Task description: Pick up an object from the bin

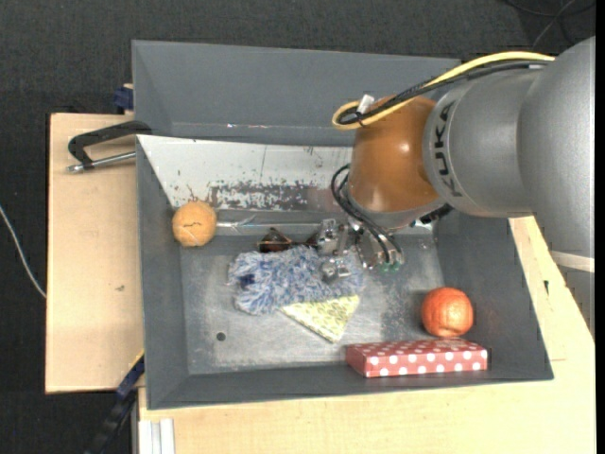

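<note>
Bin (208, 348): orange (446, 311), ball (194, 223), blue rag (274, 280), dotted box (416, 357), maybe sponge (324, 315).

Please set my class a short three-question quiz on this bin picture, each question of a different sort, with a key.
1. True or false: the red box with white dots lies along the wall of the bin at the picture's bottom.
2. The end effector is over the right edge of: A) the blue fluffy cloth B) a green bottle C) a black shoe.
3. Which is nearer the red box: the orange ball or the orange-red ball?
Key: 1 true; 2 A; 3 the orange-red ball.
</note>
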Robot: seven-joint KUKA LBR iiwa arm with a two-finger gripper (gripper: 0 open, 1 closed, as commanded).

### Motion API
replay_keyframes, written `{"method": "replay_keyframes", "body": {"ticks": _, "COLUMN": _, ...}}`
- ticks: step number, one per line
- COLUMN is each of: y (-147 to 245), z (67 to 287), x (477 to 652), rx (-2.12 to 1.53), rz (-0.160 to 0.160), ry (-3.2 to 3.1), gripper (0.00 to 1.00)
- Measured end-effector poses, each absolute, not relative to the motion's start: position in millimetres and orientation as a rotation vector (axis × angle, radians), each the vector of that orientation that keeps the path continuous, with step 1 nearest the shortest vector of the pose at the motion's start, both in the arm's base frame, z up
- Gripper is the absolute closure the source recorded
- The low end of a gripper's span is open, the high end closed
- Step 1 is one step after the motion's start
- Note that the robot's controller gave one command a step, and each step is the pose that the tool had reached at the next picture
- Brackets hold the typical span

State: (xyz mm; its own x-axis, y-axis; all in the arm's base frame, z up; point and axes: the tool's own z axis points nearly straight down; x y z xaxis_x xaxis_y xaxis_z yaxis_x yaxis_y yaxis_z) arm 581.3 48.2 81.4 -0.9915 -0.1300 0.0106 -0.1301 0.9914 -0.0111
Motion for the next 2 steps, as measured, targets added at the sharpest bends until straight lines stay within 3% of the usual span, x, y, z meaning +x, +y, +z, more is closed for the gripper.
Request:
{"method": "replay_keyframes", "body": {"ticks": 1, "y": 48.3, "z": 81.4, "x": 581.4, "rx": 0.205, "rz": 0.018, "ry": -3.126, "gripper": 1.0}}
{"method": "replay_keyframes", "body": {"ticks": 2, "y": 94.0, "z": 258.7, "x": 595.5, "rx": 0.627, "rz": -0.002, "ry": -3.083, "gripper": 1.0}}
